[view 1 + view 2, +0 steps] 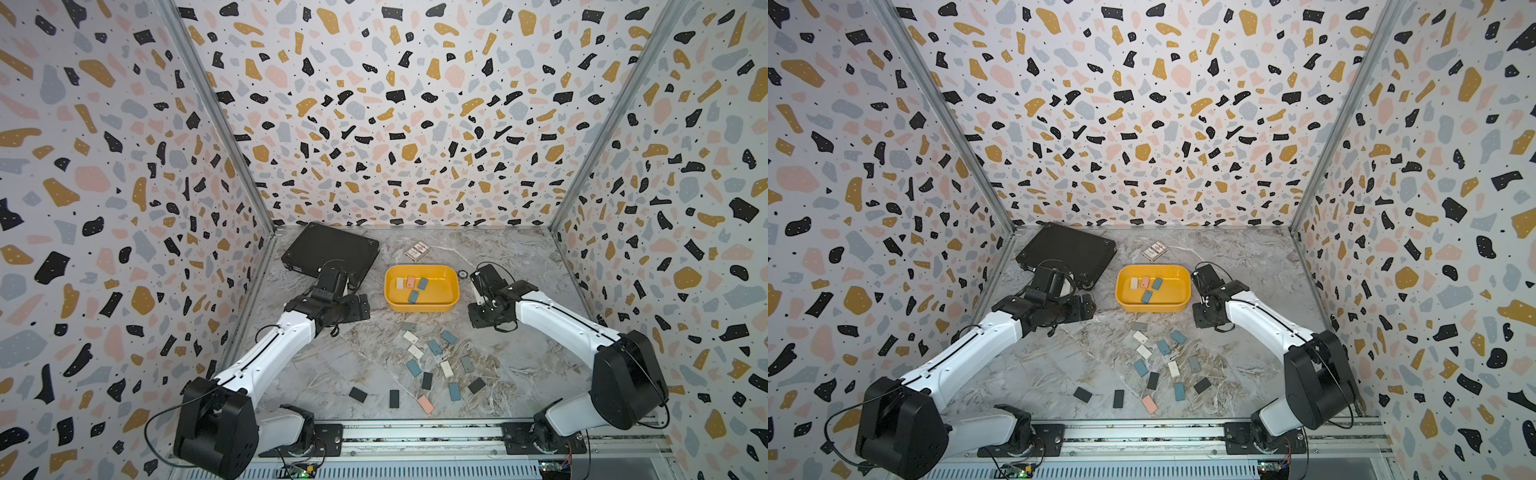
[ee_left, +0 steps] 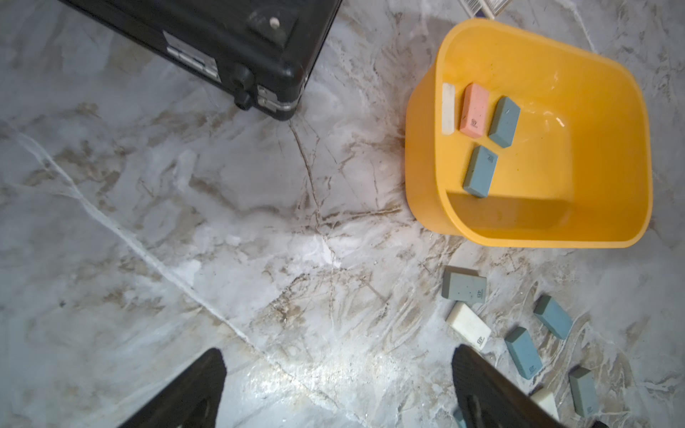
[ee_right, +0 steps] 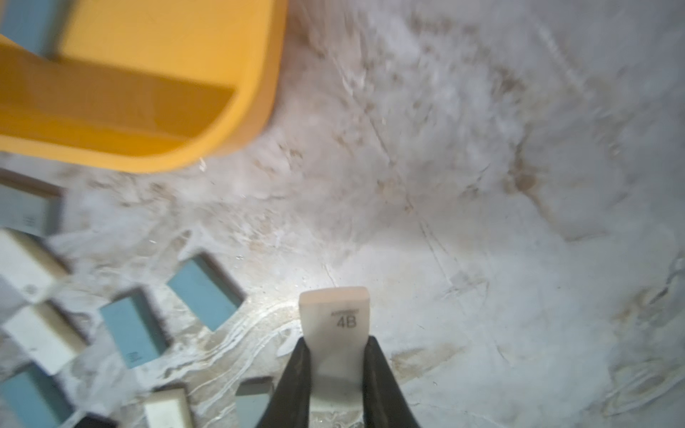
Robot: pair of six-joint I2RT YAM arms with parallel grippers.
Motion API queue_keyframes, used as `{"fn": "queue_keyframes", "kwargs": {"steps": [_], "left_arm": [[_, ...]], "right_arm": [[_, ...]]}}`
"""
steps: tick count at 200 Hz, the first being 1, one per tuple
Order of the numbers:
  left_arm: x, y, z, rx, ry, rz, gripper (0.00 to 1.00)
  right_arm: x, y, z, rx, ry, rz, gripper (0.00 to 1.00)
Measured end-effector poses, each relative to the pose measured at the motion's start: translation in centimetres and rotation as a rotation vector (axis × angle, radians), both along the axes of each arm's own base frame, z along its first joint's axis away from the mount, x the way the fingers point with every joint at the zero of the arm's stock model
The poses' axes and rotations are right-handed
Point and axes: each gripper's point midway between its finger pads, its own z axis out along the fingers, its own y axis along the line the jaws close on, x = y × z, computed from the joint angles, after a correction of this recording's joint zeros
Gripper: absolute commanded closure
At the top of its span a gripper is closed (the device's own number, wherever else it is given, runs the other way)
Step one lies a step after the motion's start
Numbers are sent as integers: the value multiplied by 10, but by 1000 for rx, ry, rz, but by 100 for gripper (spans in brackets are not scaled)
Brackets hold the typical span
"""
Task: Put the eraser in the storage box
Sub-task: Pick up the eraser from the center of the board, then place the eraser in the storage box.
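The right wrist view shows my right gripper (image 3: pixel 336 344) shut on a white eraser (image 3: pixel 335 307) marked 4B, held above bare marble just off the near right corner of the yellow storage box (image 3: pixel 148 148). In both top views this gripper (image 1: pixel 482 311) (image 1: pixel 1206 313) hangs right of the storage box (image 1: pixel 422 307) (image 1: pixel 1152 308). Several erasers lie inside the storage box (image 2: pixel 519 237): white, pink and two blue. My left gripper (image 1: pixel 361 307) (image 2: pixel 337 374) stands open over bare table, left of the box, with nothing between its fingers.
A flat black case (image 1: pixel 332 253) lies at the back left, its corner close to my left wrist. A small card pack (image 1: pixel 417 251) sits behind the box, and a small round object (image 1: pixel 463 273) lies at the box's right. Several loose erasers (image 1: pixel 434 347) are scattered in front of the box.
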Motion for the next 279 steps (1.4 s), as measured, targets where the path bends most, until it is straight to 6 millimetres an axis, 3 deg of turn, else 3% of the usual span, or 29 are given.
{"fn": "queue_keyframes", "kwargs": {"steps": [27, 59, 116, 154, 279], "left_arm": [[22, 2, 27, -8, -66, 26, 4], [44, 7, 47, -17, -111, 59, 4], [64, 22, 33, -13, -81, 111, 4], [71, 24, 33, -29, -94, 116, 4], [78, 13, 30, -85, -92, 82, 4]], "right_arm": [[17, 11, 33, 35, -69, 10, 89], [34, 22, 37, 31, -67, 26, 89], [72, 44, 8, -11, -2, 47, 89], [97, 59, 3, -7, -5, 53, 88], [140, 88, -47, -28, 68, 66, 86]]}}
